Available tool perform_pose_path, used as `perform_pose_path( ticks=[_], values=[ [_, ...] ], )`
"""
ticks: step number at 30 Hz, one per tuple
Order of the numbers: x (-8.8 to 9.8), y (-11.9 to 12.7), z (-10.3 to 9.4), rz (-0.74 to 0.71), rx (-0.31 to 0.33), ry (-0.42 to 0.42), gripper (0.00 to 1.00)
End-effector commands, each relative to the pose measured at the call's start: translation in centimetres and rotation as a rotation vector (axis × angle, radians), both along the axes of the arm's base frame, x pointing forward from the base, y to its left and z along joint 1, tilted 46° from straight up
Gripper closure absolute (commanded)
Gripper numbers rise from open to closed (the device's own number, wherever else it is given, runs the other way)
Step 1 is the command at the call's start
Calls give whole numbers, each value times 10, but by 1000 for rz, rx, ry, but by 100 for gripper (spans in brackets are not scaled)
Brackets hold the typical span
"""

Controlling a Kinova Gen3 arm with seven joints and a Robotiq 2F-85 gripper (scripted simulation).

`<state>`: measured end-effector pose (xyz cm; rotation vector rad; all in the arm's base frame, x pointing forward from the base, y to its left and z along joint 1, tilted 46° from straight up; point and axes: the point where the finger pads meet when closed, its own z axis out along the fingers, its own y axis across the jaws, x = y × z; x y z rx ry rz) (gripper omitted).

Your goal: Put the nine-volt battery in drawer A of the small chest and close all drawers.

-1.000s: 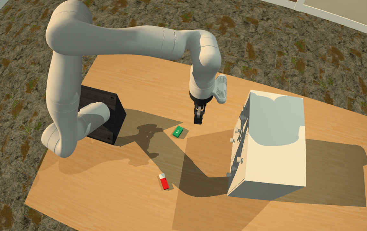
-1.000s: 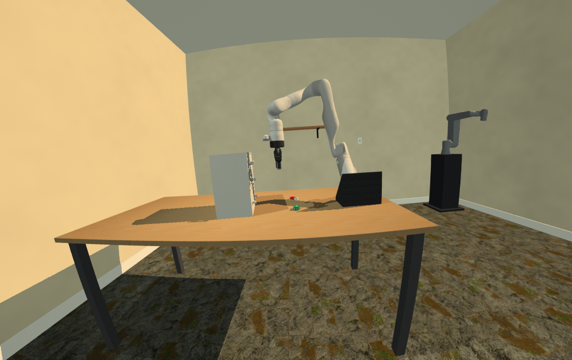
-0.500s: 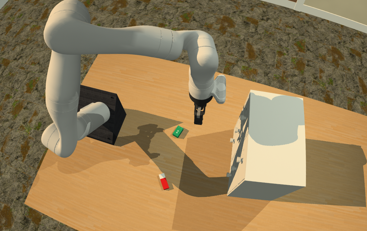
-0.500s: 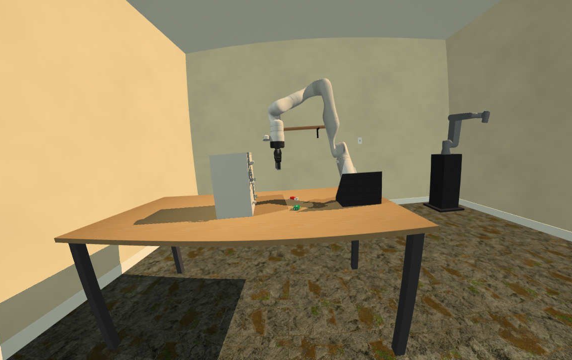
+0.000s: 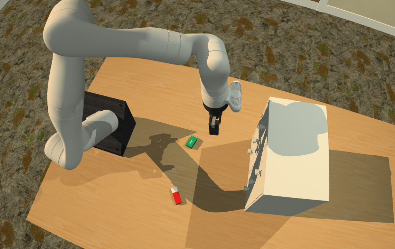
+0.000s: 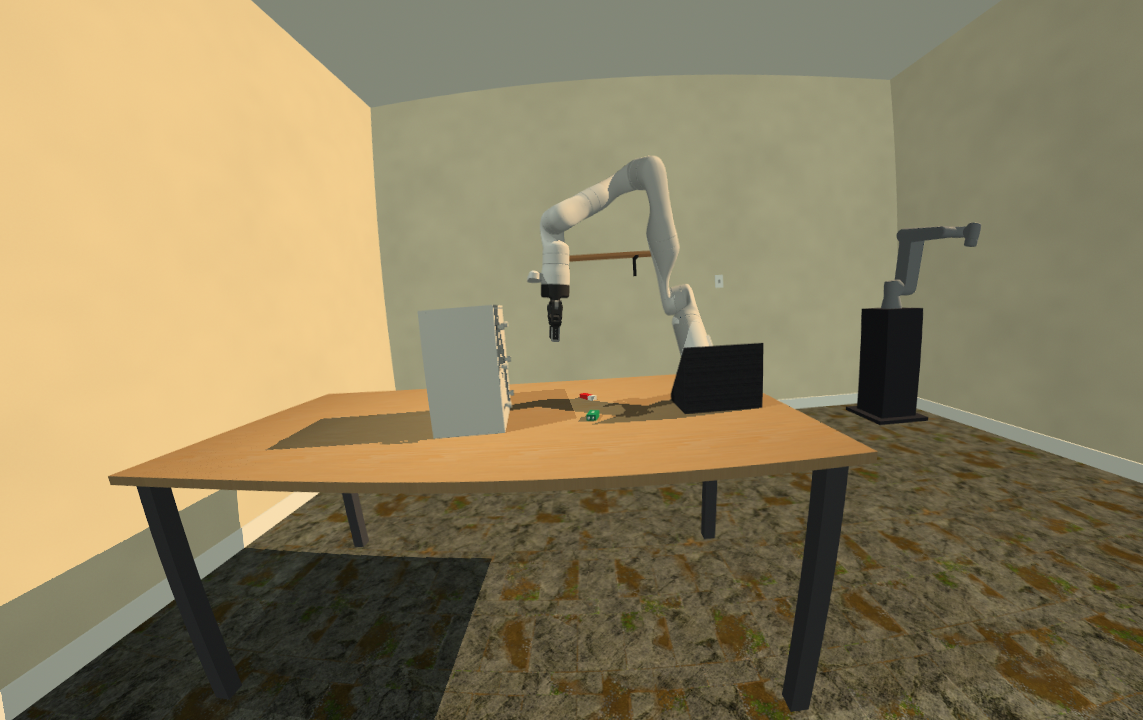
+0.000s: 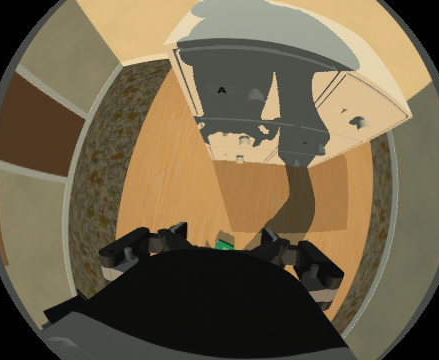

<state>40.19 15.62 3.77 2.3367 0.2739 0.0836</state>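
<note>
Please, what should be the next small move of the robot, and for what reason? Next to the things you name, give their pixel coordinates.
Probably the open gripper (image 5: 214, 131) (image 6: 554, 336) should ease toward the knob (image 7: 255, 96) of drawer A (image 7: 219, 102). It is empty and stands before the chest (image 5: 297, 173) (image 6: 463, 371) (image 7: 379, 65), the drawer looks pushed in, and the battery (image 5: 191, 141) (image 6: 592, 415) (image 7: 224, 245) lies on the table, so opening A first seems sensible.

A pale wooden bench (image 5: 115, 198) (image 6: 647, 452) (image 7: 154, 165) carries a white chest (image 5: 297, 173) (image 6: 465, 371) (image 7: 379, 60), upright toward the right in the top view; left of it, a green nine-volt battery (image 5: 191, 141) (image 6: 592, 415) (image 7: 224, 245) lies flat; a red-and-white block (image 5: 176, 196) (image 6: 587, 395) lies nearer; a dark, slant-sided base (image 5: 126, 136) (image 6: 720, 380) stands at left.
</note>
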Motion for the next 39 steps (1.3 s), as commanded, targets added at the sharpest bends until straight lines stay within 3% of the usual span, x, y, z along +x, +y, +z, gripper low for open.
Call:
perform_pose_path(
  ticks=[1, 39],
  values=[
    [-1, 0, 0, 11, 2, -7, 0],
    [16, -12, -16, 192, 46, -180, 0]
  ],
)
